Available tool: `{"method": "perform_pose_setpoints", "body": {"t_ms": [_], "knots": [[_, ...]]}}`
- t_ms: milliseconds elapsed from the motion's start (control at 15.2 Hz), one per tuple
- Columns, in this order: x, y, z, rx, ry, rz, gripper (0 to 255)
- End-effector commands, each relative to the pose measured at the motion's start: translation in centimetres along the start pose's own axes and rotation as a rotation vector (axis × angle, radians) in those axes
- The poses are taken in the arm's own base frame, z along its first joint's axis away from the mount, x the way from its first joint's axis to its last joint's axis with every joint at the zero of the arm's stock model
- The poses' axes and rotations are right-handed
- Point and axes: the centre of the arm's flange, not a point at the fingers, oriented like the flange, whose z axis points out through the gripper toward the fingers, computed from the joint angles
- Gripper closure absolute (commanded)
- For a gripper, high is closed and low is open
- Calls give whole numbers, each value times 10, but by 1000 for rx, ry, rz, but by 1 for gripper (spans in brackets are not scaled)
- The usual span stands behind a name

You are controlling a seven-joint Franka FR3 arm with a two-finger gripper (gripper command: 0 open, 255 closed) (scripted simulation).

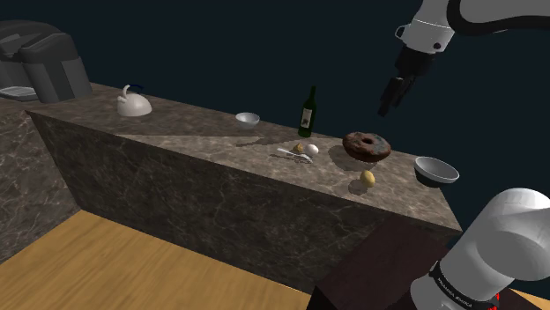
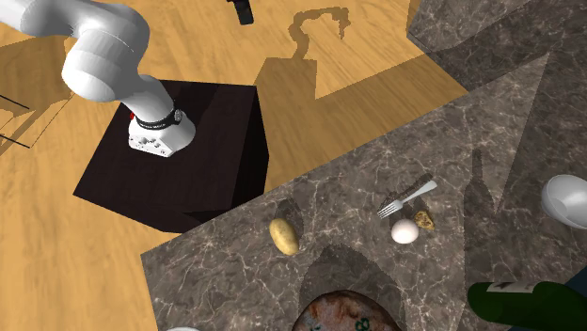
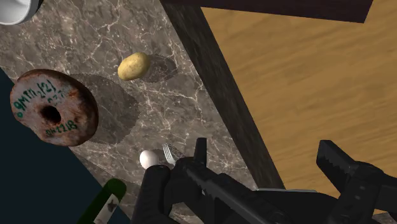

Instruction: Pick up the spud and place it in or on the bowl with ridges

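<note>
Marbled counter (image 1: pixel 220 136) | potato (image 1: pixel 367 180) nr edge; donut (image 1: pixel 367 146), bowl (image 1: pixel 436 170) nearby | jaws apart, empty, above

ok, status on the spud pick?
Gripper open, empty, up above the counter. Potato loose on the counter, near its edge. Doughnut close beside it, not touching; top approach looks clear.

Veined marble counter (image 1: pixel 264 163), wooden floor (image 1: pixel 132 264)

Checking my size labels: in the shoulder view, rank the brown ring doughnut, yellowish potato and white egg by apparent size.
1. brown ring doughnut
2. yellowish potato
3. white egg, slightly farther off, so its gap to the potato is unsure.
</note>
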Motion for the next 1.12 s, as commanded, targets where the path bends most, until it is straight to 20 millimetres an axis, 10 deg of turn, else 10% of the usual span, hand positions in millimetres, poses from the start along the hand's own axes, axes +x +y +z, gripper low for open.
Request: {"method": "perform_pose_setpoints", "body": {"t_ms": [0, 1056], "knots": [[0, 0, 0, 0, 0, 0, 0], [37, 110, 178, -9, -58, 376, 0]]}}
